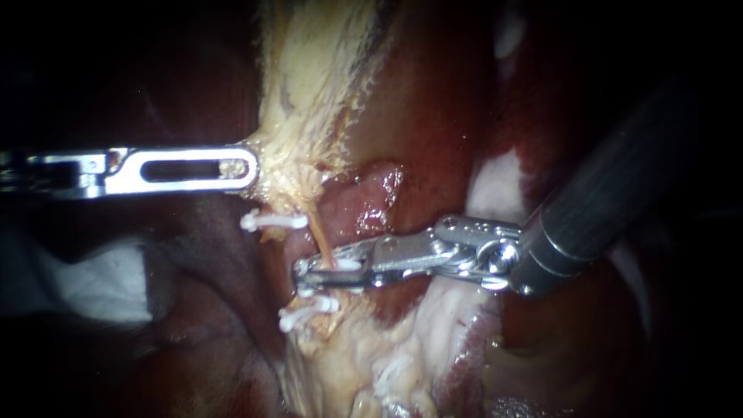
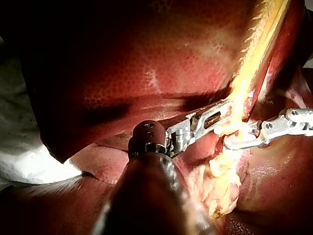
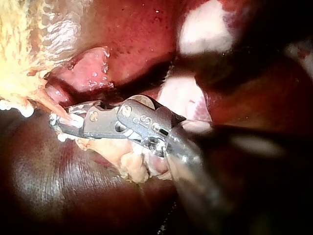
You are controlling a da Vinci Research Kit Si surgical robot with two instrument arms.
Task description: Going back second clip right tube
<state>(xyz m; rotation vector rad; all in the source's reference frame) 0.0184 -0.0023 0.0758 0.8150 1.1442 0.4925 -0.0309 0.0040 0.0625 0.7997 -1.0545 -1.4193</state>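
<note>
Right instrument (image 1: 329, 272): pincer slightly open, with a dark gap between its halves. It straddles the thin orange-tan tube (image 1: 320, 241), and a small white plastic clip (image 1: 346, 265) sits in the gap. Two more white clips flank it, the upper clip (image 1: 272, 220) and the lower clip (image 1: 308, 313).

Left instrument (image 1: 249, 166): pincer closed on the pale yellow fatty band (image 1: 309, 85), holding it taut.

My read is that the right instrument backs out next. Pull straight along the shaft with the pincer wide enough to clear the clip and no sideways drag on the tube. Left tension steady.
</note>
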